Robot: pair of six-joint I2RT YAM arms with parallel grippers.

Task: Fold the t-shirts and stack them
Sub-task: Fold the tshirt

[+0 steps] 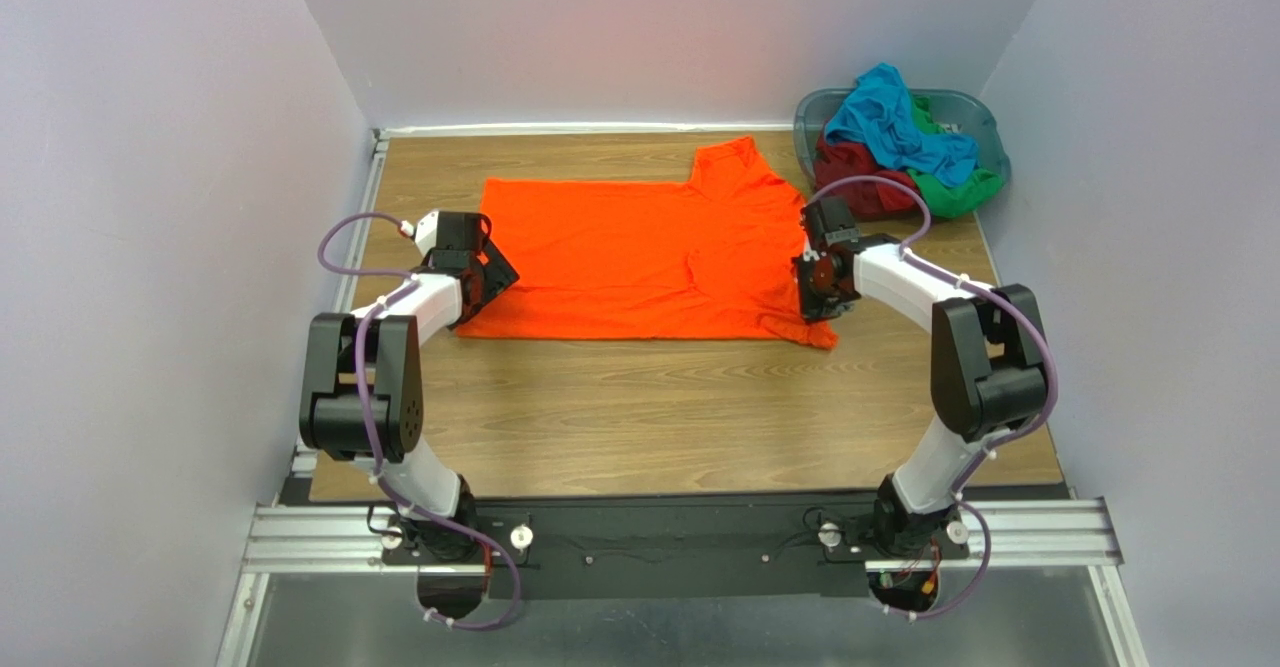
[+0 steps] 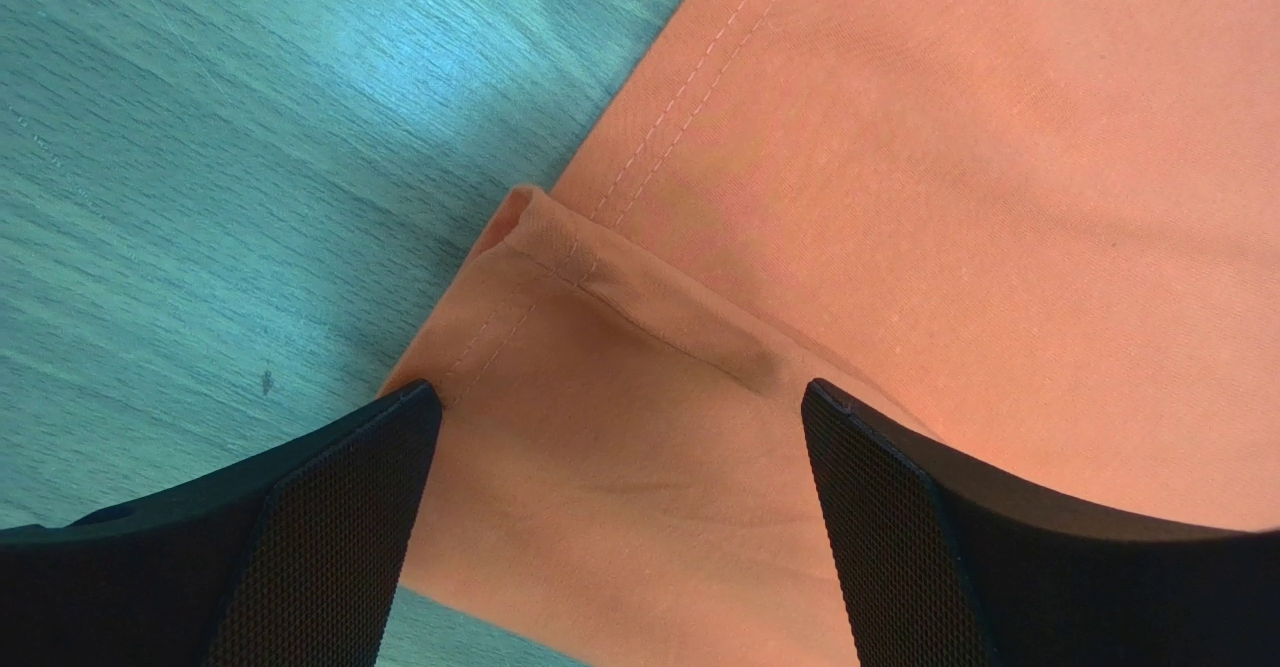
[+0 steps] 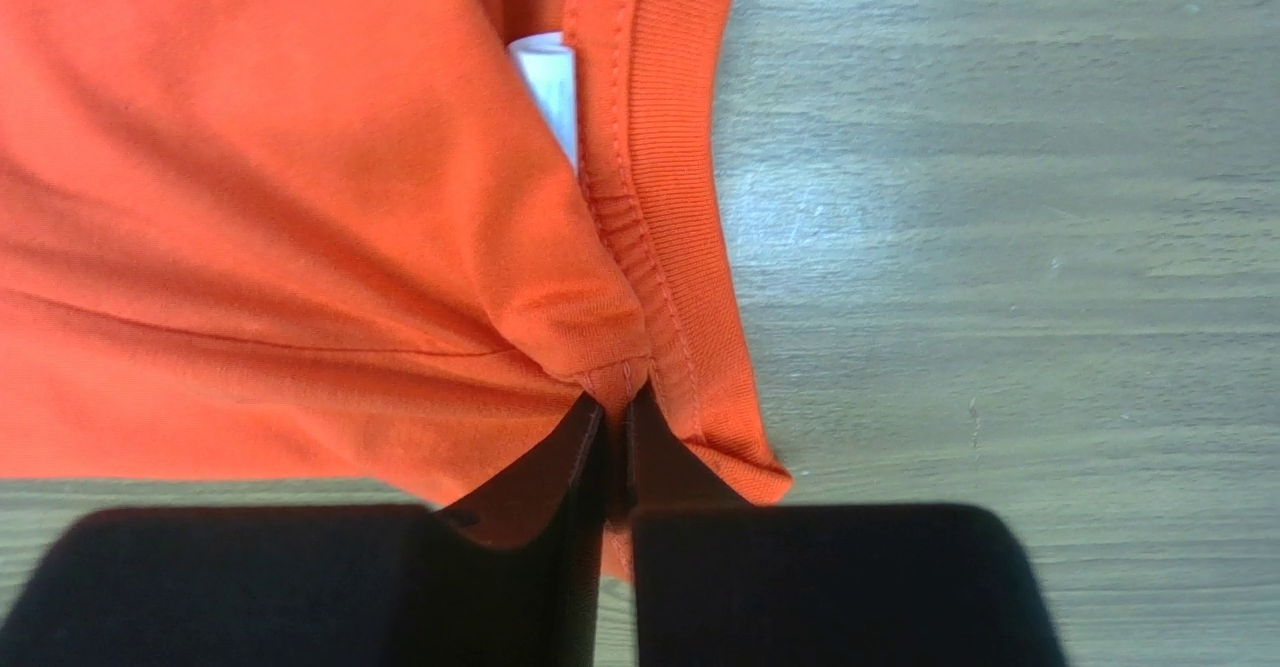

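Top external view: the orange t-shirt (image 1: 646, 255) lies spread flat on the far half of the table (image 1: 676, 397), its long side parallel to the far edge. The right gripper (image 1: 816, 280) is clenched on the ribbed neckband (image 3: 676, 202) at the shirt's right end, with cloth bunched between its fingers. The left gripper (image 1: 484, 270) is released, jaws wide over a folded hem corner (image 2: 526, 232) at the shirt's left end. In the far right corner, a basket (image 1: 984, 115) holds the turquoise t-shirt (image 1: 887, 120), dark red t-shirt (image 1: 857, 172) and green t-shirt (image 1: 954, 190).
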